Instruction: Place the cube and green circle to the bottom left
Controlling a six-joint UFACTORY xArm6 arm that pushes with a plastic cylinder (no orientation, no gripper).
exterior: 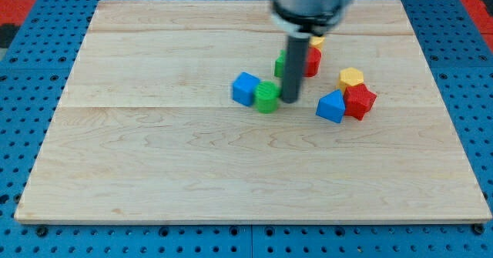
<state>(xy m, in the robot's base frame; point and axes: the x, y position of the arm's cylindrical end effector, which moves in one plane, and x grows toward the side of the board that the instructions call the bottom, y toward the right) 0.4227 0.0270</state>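
Nearest me, the wooden board [154,181]; on it the blue cube [245,88] touches the green circle [266,97], my tip [290,101] just right of that. Farther right: red block [310,61], blue block [331,106], yellow block [351,78], red block [360,101]. No jaws here, just a rod.

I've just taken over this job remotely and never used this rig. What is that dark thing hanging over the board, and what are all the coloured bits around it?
There is one camera view, looking down across a wooden board. The dark thing is the arm's rod; it grips nothing, only pushes. My tip sits just to the view's right of the green circle, with the blue cube touching that circle's left. Behind the rod, partly hidden, are green, red and yellow blocks. Further right: a yellow block, red block and blue block.
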